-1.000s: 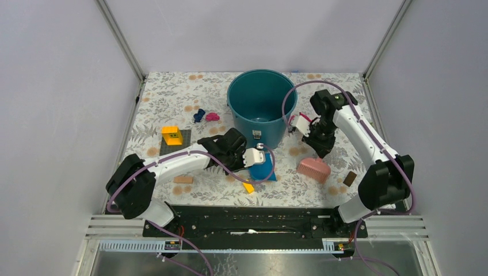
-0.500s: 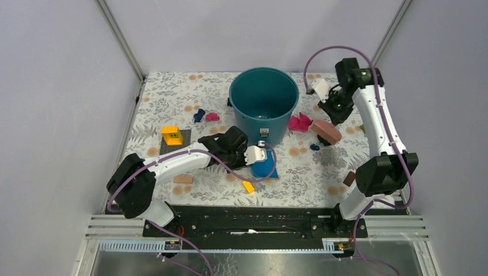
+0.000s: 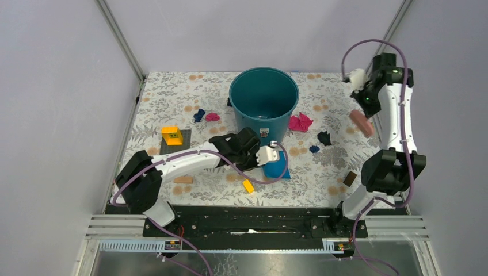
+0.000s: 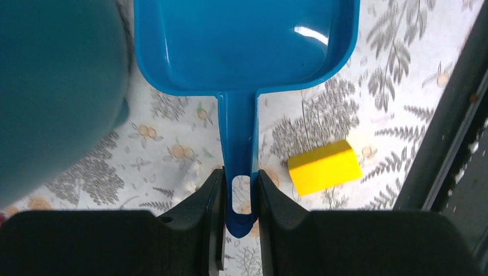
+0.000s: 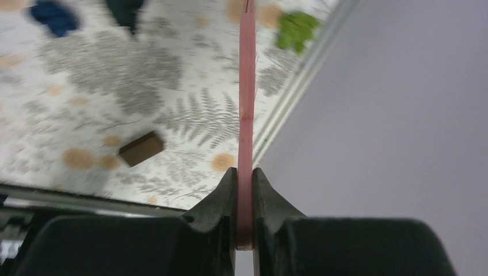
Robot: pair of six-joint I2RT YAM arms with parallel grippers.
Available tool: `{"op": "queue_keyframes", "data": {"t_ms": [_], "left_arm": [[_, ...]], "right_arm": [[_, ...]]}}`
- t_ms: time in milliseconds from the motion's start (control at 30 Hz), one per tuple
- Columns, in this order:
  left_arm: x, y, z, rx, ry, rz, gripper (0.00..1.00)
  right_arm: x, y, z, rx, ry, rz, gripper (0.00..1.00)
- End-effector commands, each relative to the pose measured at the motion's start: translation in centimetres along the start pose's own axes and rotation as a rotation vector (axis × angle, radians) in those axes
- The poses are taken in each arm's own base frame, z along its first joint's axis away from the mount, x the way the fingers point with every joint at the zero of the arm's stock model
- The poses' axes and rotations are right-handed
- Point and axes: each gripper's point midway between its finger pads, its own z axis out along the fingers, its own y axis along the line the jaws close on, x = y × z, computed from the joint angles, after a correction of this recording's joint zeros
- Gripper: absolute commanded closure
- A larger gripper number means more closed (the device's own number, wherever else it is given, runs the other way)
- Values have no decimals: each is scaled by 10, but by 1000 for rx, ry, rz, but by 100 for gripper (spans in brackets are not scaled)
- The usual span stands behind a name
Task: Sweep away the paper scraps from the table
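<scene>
My left gripper (image 3: pixel 266 161) is shut on the handle of a blue dustpan (image 3: pixel 277 167), which is held just above the table (image 3: pixel 172 92) in front of the teal bucket (image 3: pixel 263 103). The left wrist view shows the handle (image 4: pixel 239 144) clamped between my fingers. My right gripper (image 3: pixel 366 105) is shut on a pink brush (image 3: pixel 361 122), held up at the table's right edge. Paper scraps lie right of the bucket: a magenta wad (image 3: pixel 300 122), a black one (image 3: pixel 324 138) and a small dark blue one (image 3: pixel 314 149). A dark blue scrap (image 3: pixel 199 114) and a pink scrap (image 3: pixel 212 117) lie left of the bucket. A green scrap (image 5: pixel 295 30) shows in the right wrist view.
A yellow brick (image 3: pixel 172 135) stands on a dark plate at the left. A small yellow block (image 3: pixel 248 186) lies near the front edge, beside the dustpan (image 4: pixel 324 167). A tan block (image 3: pixel 183 179) lies front left and a brown block (image 3: pixel 349 178) front right. Grey walls close both sides.
My right arm has swung the pink brush from the table's right half up to the far right edge. The left arm has shifted the dustpan slightly right.
</scene>
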Motion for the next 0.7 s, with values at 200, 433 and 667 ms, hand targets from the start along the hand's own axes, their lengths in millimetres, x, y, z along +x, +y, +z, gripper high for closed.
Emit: {"op": "queue_keyframes", "data": {"t_ms": [200, 433, 667], "left_arm": [[-50, 22, 17, -86, -36, -84, 100], [-61, 30, 34, -96, 0, -104, 100], [-63, 37, 47, -103, 38, -105, 100]], "right_arm": [[22, -128, 38, 372, 47, 237, 100], [8, -139, 87, 326, 39, 275, 100], [-11, -96, 100, 154, -31, 345, 100]]}}
